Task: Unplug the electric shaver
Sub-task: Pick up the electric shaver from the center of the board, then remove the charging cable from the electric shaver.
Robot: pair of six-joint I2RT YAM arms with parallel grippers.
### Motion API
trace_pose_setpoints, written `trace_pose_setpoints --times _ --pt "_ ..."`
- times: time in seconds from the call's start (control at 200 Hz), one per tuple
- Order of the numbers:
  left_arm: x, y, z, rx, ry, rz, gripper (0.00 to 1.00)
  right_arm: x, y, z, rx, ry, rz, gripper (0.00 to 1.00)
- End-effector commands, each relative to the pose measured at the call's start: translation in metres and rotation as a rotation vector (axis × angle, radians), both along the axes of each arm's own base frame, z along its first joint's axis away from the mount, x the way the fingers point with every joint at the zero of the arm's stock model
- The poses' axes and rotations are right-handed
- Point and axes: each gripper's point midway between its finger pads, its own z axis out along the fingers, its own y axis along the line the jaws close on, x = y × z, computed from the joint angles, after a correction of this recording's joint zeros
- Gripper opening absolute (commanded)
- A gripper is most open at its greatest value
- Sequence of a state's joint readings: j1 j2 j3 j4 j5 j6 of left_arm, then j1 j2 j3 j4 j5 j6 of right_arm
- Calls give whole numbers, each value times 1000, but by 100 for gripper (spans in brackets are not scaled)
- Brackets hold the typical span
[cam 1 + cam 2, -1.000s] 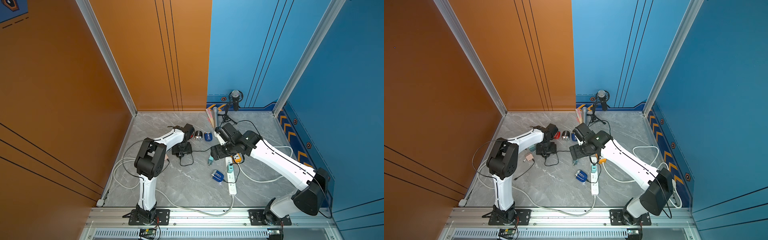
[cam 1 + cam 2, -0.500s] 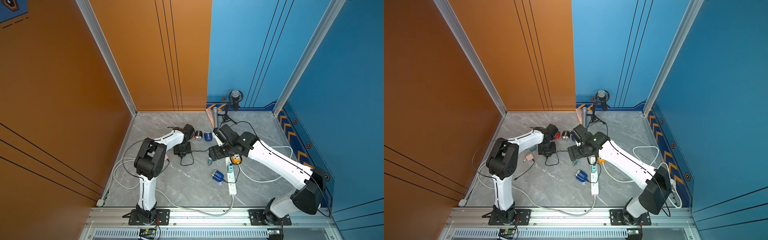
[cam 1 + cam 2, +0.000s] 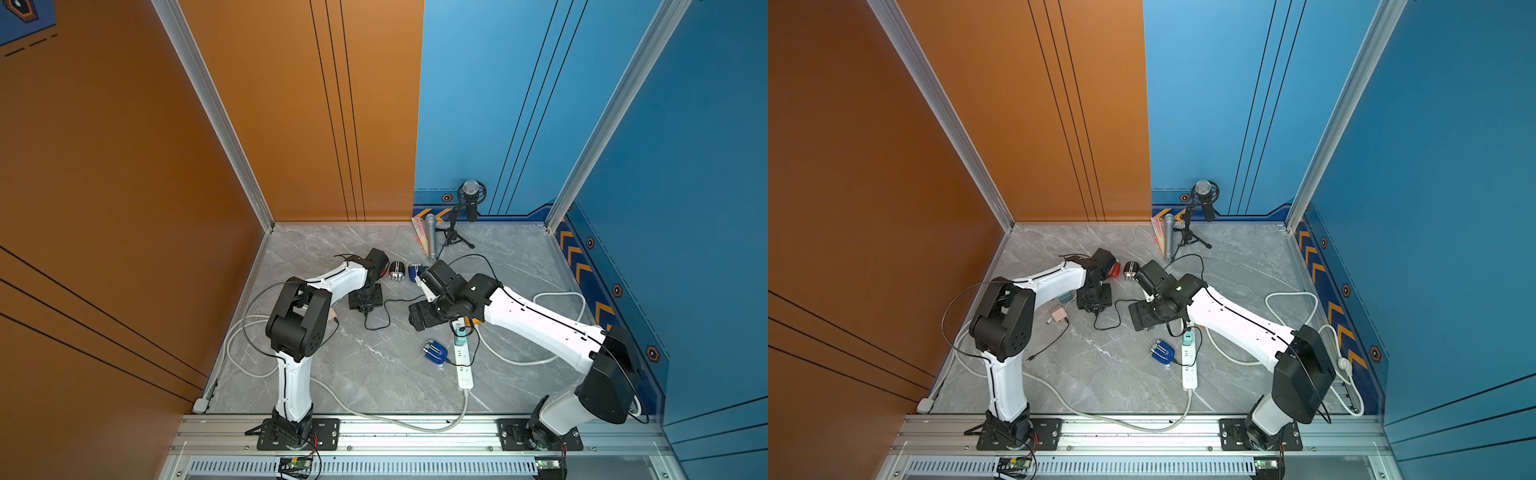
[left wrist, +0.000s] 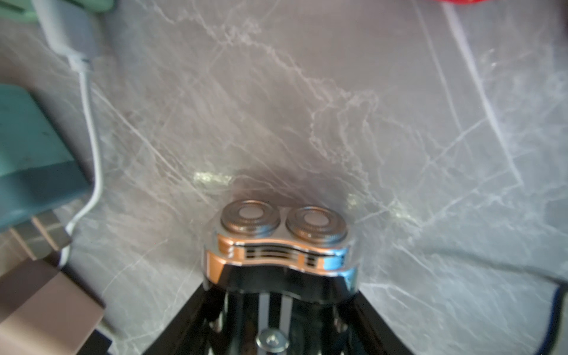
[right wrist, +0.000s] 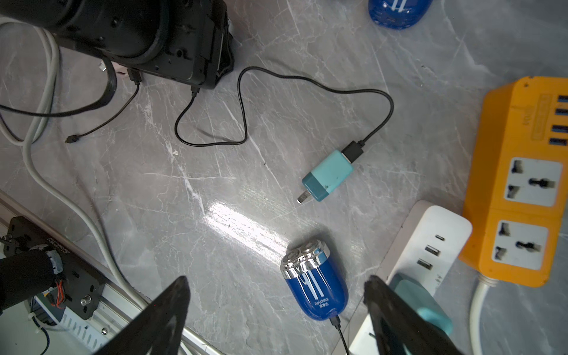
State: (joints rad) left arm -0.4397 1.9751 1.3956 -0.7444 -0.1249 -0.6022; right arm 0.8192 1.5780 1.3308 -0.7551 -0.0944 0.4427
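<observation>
Finding the black shaver (image 4: 284,242) clamped by its flanks in the left gripper (image 4: 282,289), close over the marble table (image 4: 399,107), with the two round heads pointing out past the fingertips and the long axis running across the fingers. Tracing its black cable (image 5: 242,104) from under that gripper, in one loose loop, to a teal adapter (image 5: 327,175) lying free with bare prongs, apart from the white power strip (image 5: 442,224) and the orange socket block (image 5: 516,123); judging therefore the wall end already out, and only the small plug (image 5: 193,89) at the shaver perhaps still in. Noting the right gripper (image 5: 276,279) hanging with jaws wide apart, holding nothing, above a blue shaver (image 5: 315,285) apparently wired toward the white strip. Judging the right arm as the only free one, and placing the small plug across open table from its claw, toward the left arm and tight under the left wrist. Expecting a pull straight along the plug's own line, out from under the gripper. Having free table around the loop, but little room beside the left gripper's body, and the two strips crowding the far side.
</observation>
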Motion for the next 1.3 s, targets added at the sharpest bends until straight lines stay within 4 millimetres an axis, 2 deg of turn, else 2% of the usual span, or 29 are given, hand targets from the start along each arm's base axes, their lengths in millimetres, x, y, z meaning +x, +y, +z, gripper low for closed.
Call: trace_pose_setpoints --times 0.0,0.245,0.455,0.641,0.981,1.296 --pt "-4 -17 31 -89 -54 1 48 3 22 0 92 4 24 89" --pt "-13 -27 62 -209 -87 88 49 14 55 -2 264 25 4 85" --pt "-20 -36 87 -330 -97 203 49 24 66 -5 338 17 -41 80" --pt "-28 -46 103 -392 -106 236 49 33 83 -10 415 42 -98 67" --pt "-39 -53 115 -450 -95 248 49 39 100 -18 493 76 -141 48" --pt "-39 -62 118 -473 -85 212 49 45 107 -24 500 70 -151 30"
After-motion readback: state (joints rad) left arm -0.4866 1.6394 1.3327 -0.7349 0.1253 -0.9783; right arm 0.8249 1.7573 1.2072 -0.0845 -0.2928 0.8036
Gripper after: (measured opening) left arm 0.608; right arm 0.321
